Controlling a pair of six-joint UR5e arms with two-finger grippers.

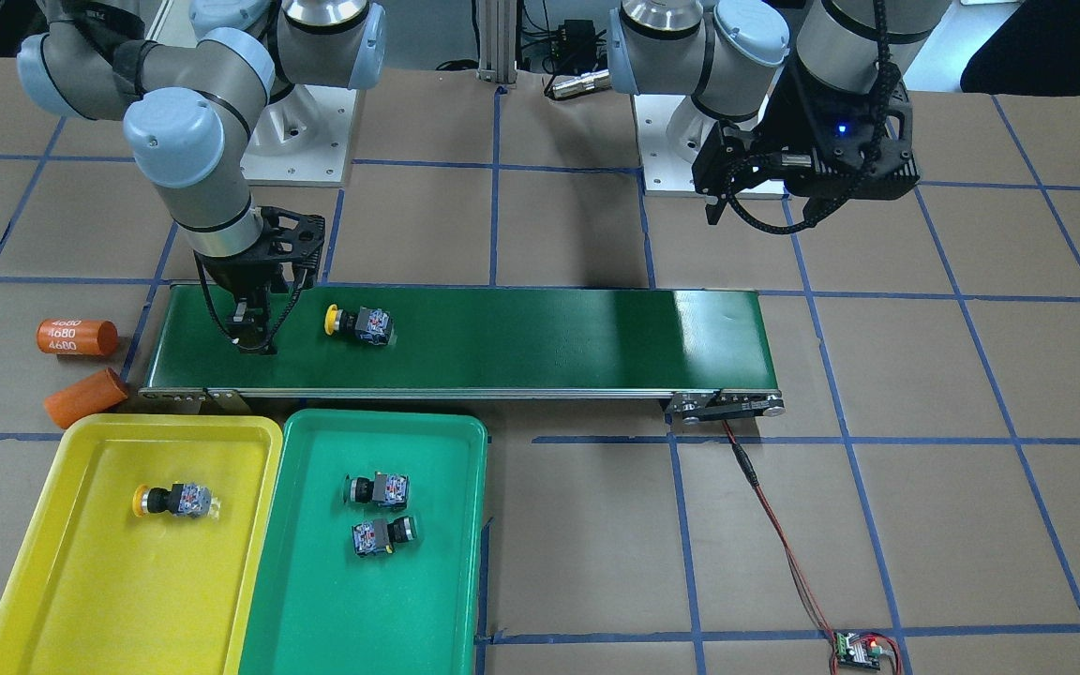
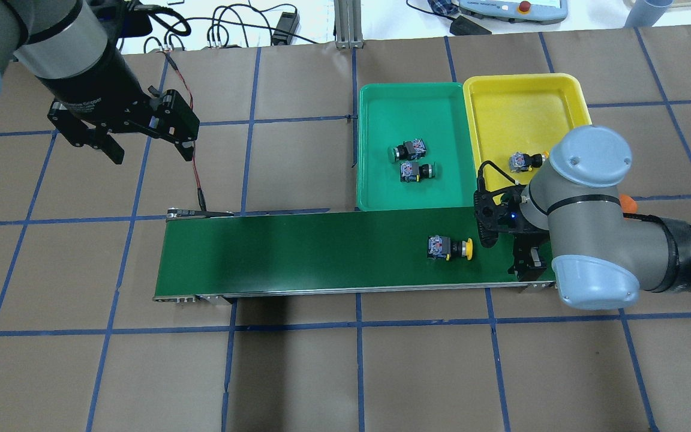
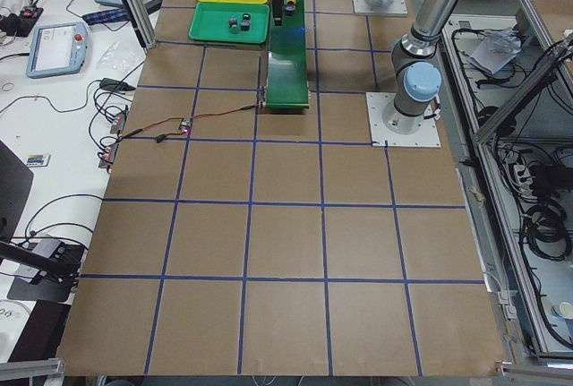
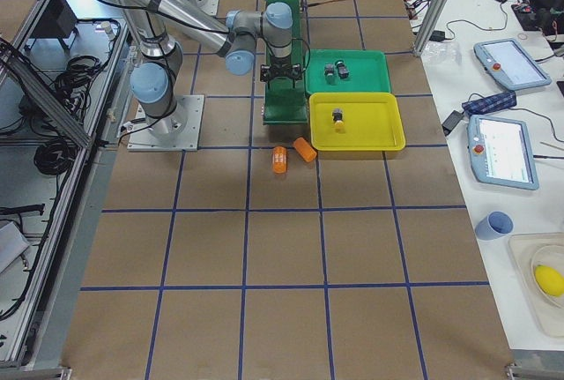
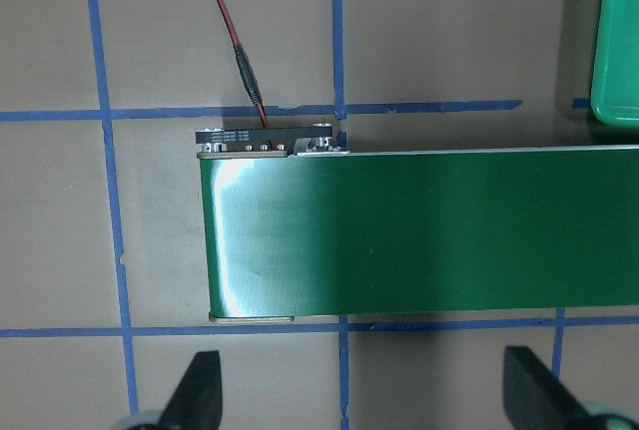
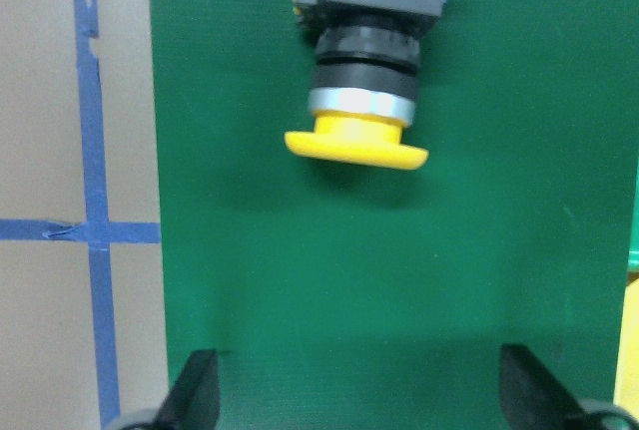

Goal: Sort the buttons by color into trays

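On my feeds the last loose button, a yellow-capped push-button (image 1: 359, 323), lies on its side on the dark-green conveyor belt (image 1: 549, 337) near the belt's right end, with its cap turned toward the right gripper (image 6: 359, 405). That gripper hangs low over the same end of the belt. Its fingers (image 6: 195, 395) are spread wide with nothing between them, and the cap sits just ahead of them without touching. Beyond the belt, toward the far edge of the surface (image 1: 577, 525) on the robot's right half, two trays stand side by side and touching. The yellow tray (image 1: 127, 581) holds one yellow-capped button (image 1: 172, 500) lying on its side. The green tray (image 1: 362, 609) holds two green-capped buttons (image 1: 377, 489) (image 1: 382, 536), close together and also on their sides. The left gripper (image 2: 146, 150) hangs high over the left half of the surface, past the belt's left end on the far side, its fingers released and empty. Two orange cylinders (image 1: 77, 337) (image 1: 85, 397), one printed 4680, lie on the surface off the belt's right end, the plain one just beside the yellow tray's corner.
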